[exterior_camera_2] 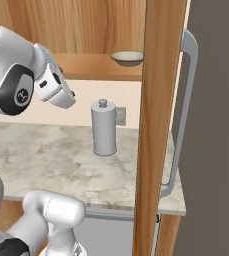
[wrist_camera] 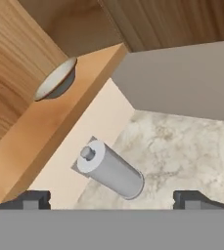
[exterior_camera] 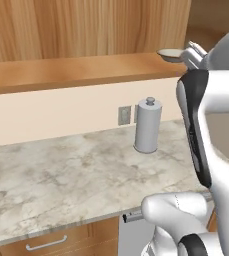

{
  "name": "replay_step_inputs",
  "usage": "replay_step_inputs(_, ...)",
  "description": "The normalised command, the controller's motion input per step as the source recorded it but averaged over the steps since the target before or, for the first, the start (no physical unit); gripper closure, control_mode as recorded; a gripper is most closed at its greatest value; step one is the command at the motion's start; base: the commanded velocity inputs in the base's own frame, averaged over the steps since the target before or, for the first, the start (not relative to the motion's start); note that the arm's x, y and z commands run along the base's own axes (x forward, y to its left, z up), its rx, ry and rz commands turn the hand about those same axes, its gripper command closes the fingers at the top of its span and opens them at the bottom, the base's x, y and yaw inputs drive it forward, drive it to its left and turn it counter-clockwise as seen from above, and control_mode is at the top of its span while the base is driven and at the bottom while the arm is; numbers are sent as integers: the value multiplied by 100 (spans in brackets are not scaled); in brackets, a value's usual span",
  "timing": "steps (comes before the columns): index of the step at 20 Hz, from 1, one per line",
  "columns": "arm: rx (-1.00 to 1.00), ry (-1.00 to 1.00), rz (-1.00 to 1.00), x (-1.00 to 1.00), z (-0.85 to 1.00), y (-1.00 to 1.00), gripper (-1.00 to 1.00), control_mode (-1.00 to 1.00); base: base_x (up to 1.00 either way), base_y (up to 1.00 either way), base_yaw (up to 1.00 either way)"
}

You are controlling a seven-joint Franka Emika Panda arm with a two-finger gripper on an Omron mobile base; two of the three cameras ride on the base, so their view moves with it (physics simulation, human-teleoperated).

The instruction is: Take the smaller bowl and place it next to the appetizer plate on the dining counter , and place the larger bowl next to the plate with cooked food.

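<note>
the small bowl [exterior_camera_2: 127,58] sits on a wooden shelf [exterior_camera: 61,72] above the worktop [exterior_camera: 61,175], at the shelf's right end, close beside a tall wooden panel [exterior_camera_2: 158,125]; in the left base view the same bowl [exterior_camera: 170,54] shows at the shelf's right end, partly hidden by the arm. it stands upright, its pale rim level, and nothing touches it. in the hand view the bowl [wrist_camera: 55,80] appears tilted against the shelf's edge, an effect of the camera's roll. a grey cylindrical canister [exterior_camera: 147,126] with a knob on top stands upright on the worktop near its back edge, against the cream wall, just beside a wall socket [exterior_camera: 124,115]. the gripper [wrist_camera: 111,197] has its jaws spread wide, the two dark fingertips [wrist_camera: 33,199] well apart, and it holds nothing. it is raised above the worktop, apart from both bowl and canister. drawer fronts with a handle [exterior_camera: 46,243] run below the worktop's front edge.
</note>
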Motion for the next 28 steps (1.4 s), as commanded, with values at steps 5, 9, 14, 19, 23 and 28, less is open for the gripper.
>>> replay_step_inputs(5,0,9,-13,94,6,-27,-100,-100,0,0,0)
replay_step_inputs(9,0,18,-9,100,0,-23,-100,-100,0,0,0)
replay_step_inputs(14,3,1,1,97,6,-25,-100,-100,0,0,0)
replay_step_inputs(19,1,0,11,97,0,-23,-100,-100,0,0,0)
replay_step_inputs(23,0,0,14,93,-5,-26,-100,-100,0,0,0)
replay_step_inputs(28,-1,1,6,81,-13,-13,-100,-100,0,0,0)
